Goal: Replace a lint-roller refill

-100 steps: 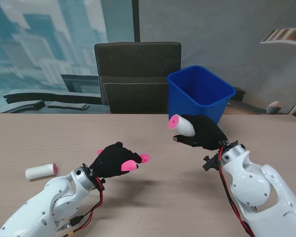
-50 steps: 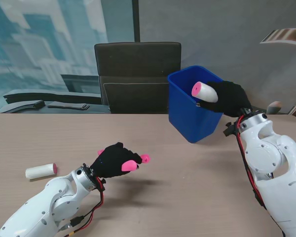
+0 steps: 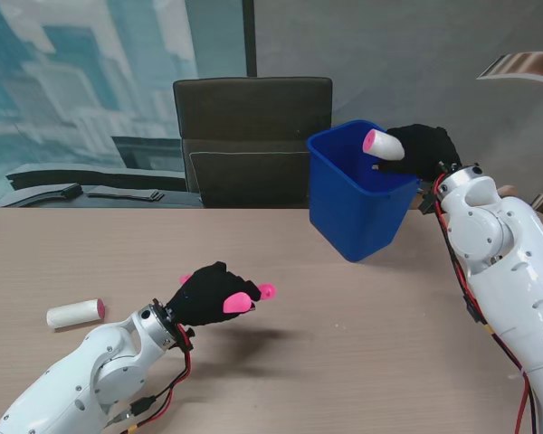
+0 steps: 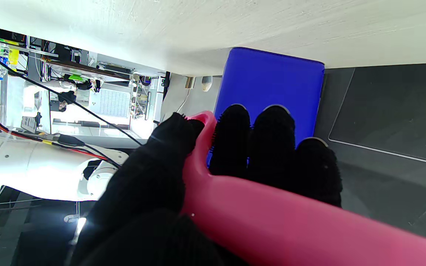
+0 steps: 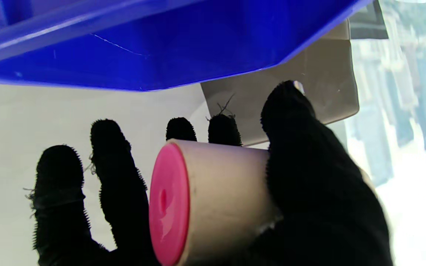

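right robot hand [image 3: 423,151] | refill [image 3: 382,143] (pink cap leftward) | over bin [image 3: 355,194]

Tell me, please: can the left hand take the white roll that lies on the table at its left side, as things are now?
Probably not yet. The left hand is shut on the pink handle, so it has no free fingers. The path itself looks open: only bare table lies between it and the white roll.

The scene was evenly lit from above. A soft shadow was cast under the left hand [image 3: 208,294]. The table [image 4: 235,26] was overexposed in the wrist views.
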